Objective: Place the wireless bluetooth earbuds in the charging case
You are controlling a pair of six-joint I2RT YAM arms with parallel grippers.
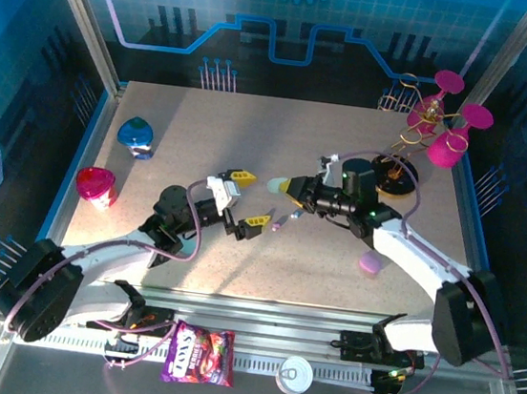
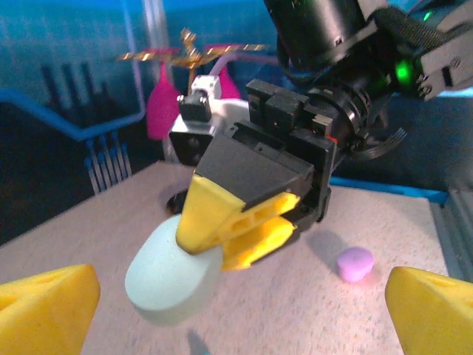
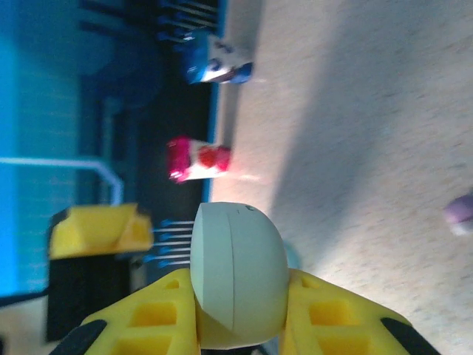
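My right gripper [image 1: 286,189] is shut on a pale green pebble-shaped charging case [image 1: 273,187], held high above the table's middle. In the right wrist view the closed case [image 3: 238,274] sits clamped between both yellow fingers [image 3: 159,325]. My left gripper [image 1: 249,198] stands open just left of it, holding nothing. The left wrist view shows its fingertips [image 2: 48,299] spread wide, with the case [image 2: 171,275] hanging ahead of them. One tiny purple earbud [image 1: 280,223] lies on the table below the case.
A purple case [image 1: 369,263] lies on the table to the right, also in the left wrist view [image 2: 355,263]. A blue cup [image 1: 136,136] and a pink cup [image 1: 95,186] stand at the left edge. A gold rack with magenta glasses [image 1: 436,122] is back right. A snack bag [image 1: 199,354] and a can [image 1: 296,374] rest on the front rail.
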